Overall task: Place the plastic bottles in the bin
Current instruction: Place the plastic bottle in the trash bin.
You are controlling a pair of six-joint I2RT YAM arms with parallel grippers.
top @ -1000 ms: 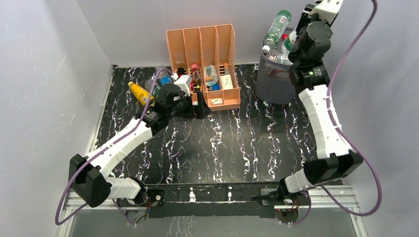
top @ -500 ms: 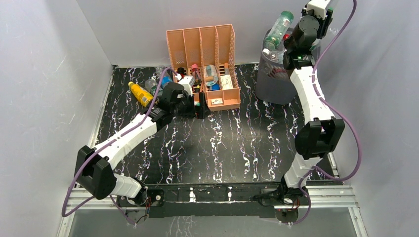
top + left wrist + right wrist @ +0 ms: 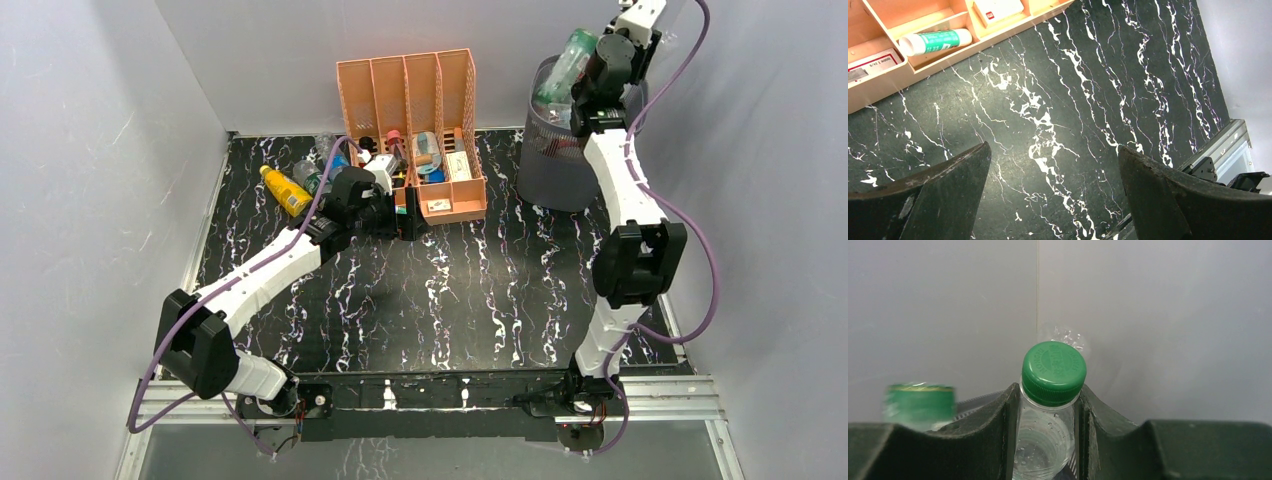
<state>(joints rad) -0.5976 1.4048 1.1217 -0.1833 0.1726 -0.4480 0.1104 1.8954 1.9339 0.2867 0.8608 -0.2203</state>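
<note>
Bin (image 3: 553,175), dark mesh, stands far right on the worktop (image 3: 450,290), with a bottle (image 3: 567,58) tilted above its rim. Left wrist: left pincer (image 3: 1053,195) spread wide over black marbled worktop. Right wrist: right pincer (image 3: 1048,405) clamped on the clear, green-capped bottle.

Left arm (image 3: 270,270) low over the tabletop (image 3: 480,290), left fingers (image 3: 923,200) spread wide, right arm (image 3: 620,190) high above it, right fingers (image 3: 998,440) gripping bottle (image 3: 1053,370)
</note>
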